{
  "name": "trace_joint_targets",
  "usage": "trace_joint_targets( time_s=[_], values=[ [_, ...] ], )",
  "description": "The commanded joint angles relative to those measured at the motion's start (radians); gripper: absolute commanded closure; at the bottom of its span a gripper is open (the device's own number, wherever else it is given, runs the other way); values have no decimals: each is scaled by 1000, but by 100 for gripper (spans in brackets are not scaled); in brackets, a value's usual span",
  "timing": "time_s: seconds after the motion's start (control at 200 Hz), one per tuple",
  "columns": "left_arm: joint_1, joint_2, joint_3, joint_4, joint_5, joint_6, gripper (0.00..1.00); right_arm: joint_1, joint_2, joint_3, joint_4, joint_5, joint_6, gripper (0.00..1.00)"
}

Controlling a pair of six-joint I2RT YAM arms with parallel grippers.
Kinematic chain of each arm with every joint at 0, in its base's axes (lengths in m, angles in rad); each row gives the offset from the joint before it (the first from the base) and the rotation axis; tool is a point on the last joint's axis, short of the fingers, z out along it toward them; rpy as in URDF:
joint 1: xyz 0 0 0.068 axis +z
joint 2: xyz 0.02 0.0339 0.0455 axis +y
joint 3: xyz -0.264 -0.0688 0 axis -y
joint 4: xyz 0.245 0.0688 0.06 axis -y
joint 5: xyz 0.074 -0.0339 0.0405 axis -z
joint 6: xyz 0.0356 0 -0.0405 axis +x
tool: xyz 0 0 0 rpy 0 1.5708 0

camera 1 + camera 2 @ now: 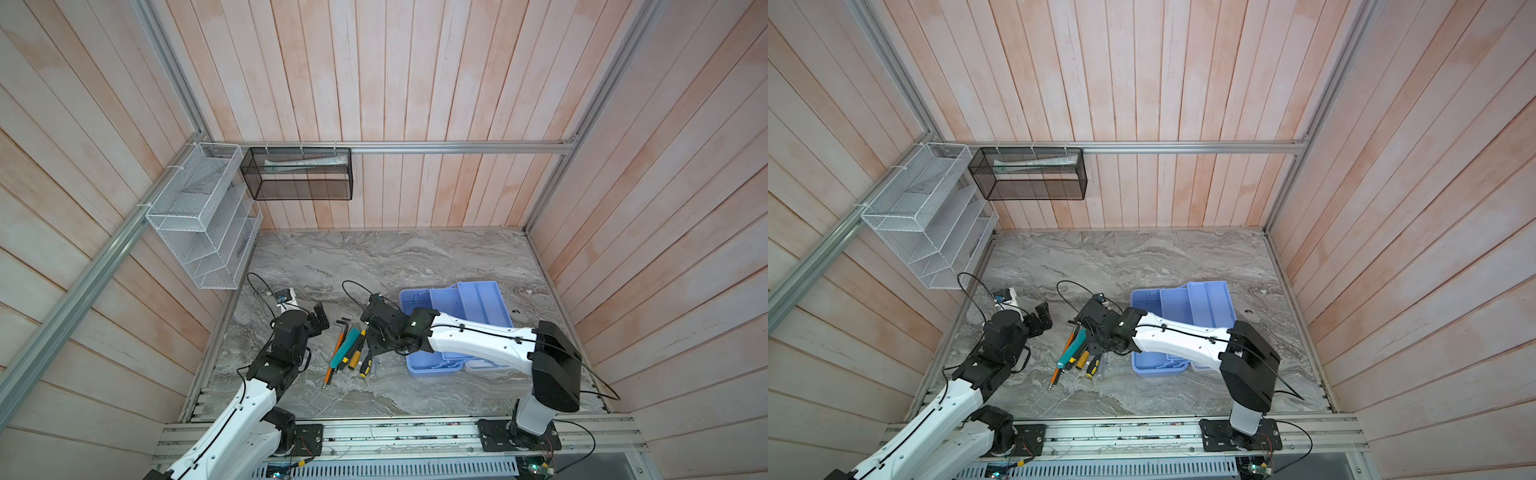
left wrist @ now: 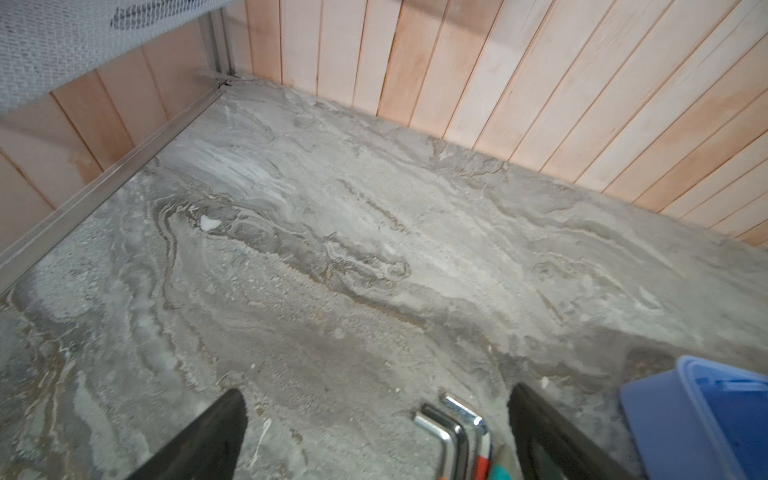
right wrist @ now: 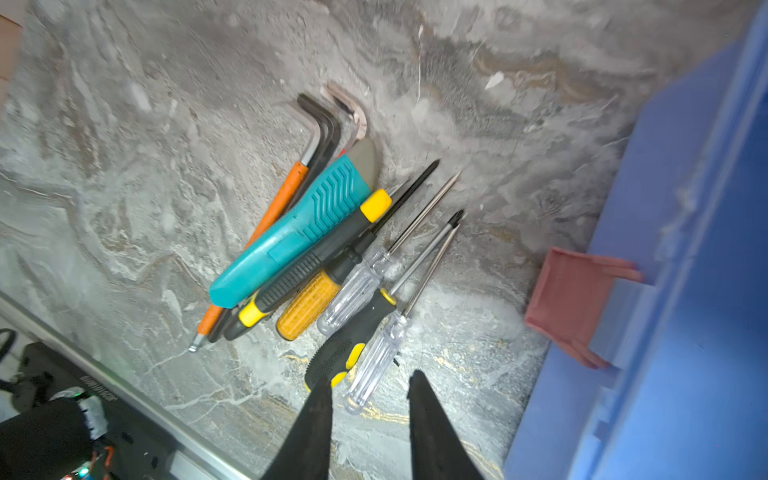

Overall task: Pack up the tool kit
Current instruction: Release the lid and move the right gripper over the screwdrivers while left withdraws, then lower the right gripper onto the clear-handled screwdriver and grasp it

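Light, stiff, slick-handled, likely to roll. Bundled with other tools on the tabletop [image 3: 124, 166], just beside the open blue case [image 1: 415, 365]. Best to pinch the clear screwdriver [image 3: 376, 361] across its handle. Above it, right jaws narrowly parted, empty; left jaws wide, empty.

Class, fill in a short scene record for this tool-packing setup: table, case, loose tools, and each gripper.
table: grey, marble-patterned
case: light blue, open, to the right of the tool pile
loose tools: teal tool, orange stick, hex keys and screwdrivers, lying close together on the table
left gripper: open, empty, near the hex keys
right gripper: open, low over the handle end of a clear-handled screwdriver
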Motion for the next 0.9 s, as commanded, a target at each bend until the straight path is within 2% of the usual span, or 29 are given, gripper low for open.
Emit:
trace_joint_targets(
  time_s=[0.0,0.225,0.48,0.895],
  values=[
    [14,-42,-33,69,-42,44,0,15,36,13,-69,-22,60,69],
    [56,-64,-61,105,41,55,0,48,89,0,-120,-34,132,69],
    [60,12,-27,87,15,35,0,62,157,17,-109,-47,187,66],
    [60,-62,-54,79,0,27,0,58,230,72,-160,3,180,64]
  ],
)
